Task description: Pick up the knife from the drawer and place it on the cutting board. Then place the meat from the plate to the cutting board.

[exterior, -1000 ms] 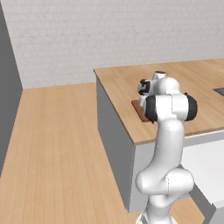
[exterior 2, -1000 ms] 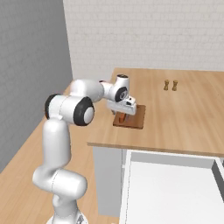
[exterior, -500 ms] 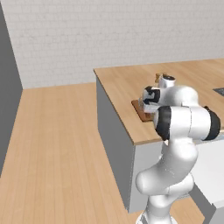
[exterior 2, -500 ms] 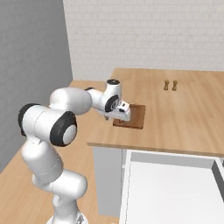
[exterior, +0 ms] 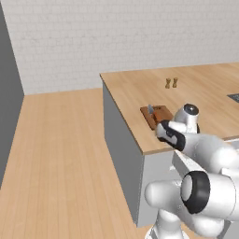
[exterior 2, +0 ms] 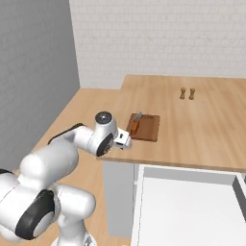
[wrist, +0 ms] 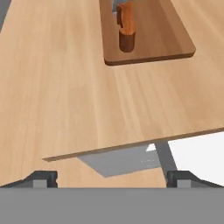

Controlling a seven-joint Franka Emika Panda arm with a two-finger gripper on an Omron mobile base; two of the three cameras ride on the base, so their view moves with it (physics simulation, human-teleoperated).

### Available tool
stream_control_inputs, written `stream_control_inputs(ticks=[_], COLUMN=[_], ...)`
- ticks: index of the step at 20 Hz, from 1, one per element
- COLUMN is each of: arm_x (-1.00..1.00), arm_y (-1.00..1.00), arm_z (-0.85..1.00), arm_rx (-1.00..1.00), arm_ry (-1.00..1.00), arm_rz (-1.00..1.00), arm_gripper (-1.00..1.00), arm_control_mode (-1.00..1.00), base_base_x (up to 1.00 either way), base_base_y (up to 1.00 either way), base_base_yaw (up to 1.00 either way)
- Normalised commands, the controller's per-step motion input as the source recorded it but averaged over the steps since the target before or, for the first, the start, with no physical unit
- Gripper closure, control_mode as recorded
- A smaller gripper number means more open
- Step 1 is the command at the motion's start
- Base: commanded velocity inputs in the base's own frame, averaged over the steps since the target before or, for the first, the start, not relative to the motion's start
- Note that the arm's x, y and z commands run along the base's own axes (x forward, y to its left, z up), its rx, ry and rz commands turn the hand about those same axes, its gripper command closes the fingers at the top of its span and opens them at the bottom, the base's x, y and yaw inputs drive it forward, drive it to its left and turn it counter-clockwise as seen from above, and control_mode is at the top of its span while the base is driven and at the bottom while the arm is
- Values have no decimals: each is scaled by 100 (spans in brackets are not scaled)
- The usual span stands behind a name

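While the end effector (wrist: 112,177) hangs empty with its fingertips (wrist: 43,177) spread wide just off the desk (exterior 2: 202,129) edge, the first half of the task looks done, judging by how things lie. In the hand view the desk's near corner sits at 8 o'clock, and the board (wrist: 146,35) lies beyond it toward 12 o'clock, with the knife (wrist: 125,26) resting on it, handle end nearest the camera. In the right base view the open drawer (exterior 2: 182,206) shows its white inside at 5 o'clock, and the knife (exterior 2: 135,126) lies along the board's (exterior 2: 144,127) left side; two small brown shakers (exterior 2: 187,93) stand farther back toward 1 o'clock. I cannot see the plate or the meat in these views, so the arm or base must swing to find them. The likely trouble: the hand is low and close to the desk edge and the board, so a wide sweep could clip the corner, nudge the board, or knock the knife off it. Later, meat set down on that left side could land on the knife.
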Motion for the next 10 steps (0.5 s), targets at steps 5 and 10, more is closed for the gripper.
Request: stream_control_inputs(ticks=[5,10], arm_x=[-91,-62], arm_y=[18,48], arm_z=[51,100], arm_rx=[0,-9], arm_ry=[-16,9], arm_rz=[1,0], arm_gripper=[-100,-100], arm_control_mode=[-100,-100], base_base_x=[0,0], base_base_y=[0,0], base_base_yaw=[0,0])
